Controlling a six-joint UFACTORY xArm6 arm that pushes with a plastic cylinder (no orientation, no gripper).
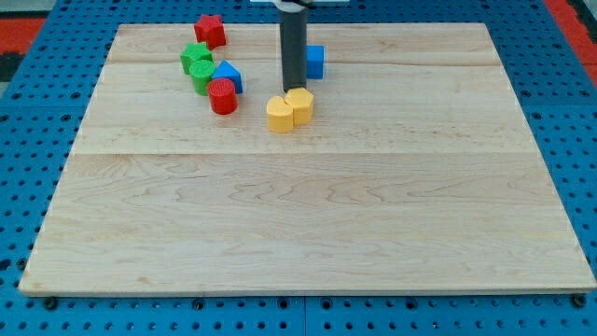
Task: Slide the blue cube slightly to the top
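camera view: my tip comes down from the view's top and ends just above the yellow pentagon block, which sits touching a yellow heart block. there is no end effector that opens or closes here, only the straight rod, and it has hold of nothing. the blue cube lies just to the view's right of the rod, partly hidden behind it, near the top of the wooden counter. the tip appears to sit below and a little left of the cube, which i judge suits a push towards the view's top once it shifts right under the cube. well to the left is a cluster: red star, green star, green cylinder, blue triangular block and red cylinder.
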